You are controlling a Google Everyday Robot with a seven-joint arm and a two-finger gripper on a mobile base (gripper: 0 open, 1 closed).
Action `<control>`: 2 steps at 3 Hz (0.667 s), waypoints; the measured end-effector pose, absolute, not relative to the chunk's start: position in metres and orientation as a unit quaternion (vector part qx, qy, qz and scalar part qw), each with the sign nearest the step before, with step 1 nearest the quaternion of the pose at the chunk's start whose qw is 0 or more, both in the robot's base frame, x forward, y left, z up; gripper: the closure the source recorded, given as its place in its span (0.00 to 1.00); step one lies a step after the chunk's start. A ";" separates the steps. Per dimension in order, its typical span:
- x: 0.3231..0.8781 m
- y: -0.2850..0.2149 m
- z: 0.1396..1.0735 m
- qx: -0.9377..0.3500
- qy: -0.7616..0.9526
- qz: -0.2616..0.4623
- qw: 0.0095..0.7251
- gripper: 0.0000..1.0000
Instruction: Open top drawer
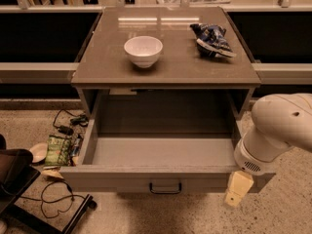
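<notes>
The top drawer (161,152) is pulled far out of the grey cabinet, and its deep grey inside shows with nothing in it. Its flat front (112,180) faces me, with a small black bar handle (165,187) at the centre. My gripper (237,190) hangs from the white arm (278,128) at the drawer's front right corner. It is just in front of and below the front panel, well to the right of the handle, and it holds nothing. No other drawers are in view.
A white bowl (143,50) and a blue snack bag (212,39) sit on the cabinet top (170,67). On the floor to the left lie cables (66,126), a green packet (59,149) and a black stand (19,179).
</notes>
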State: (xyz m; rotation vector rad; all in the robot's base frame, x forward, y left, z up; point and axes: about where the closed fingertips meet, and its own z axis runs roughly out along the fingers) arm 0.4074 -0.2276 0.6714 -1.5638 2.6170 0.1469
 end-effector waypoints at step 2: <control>0.380 -0.191 0.679 -0.606 0.795 0.033 0.006 0.00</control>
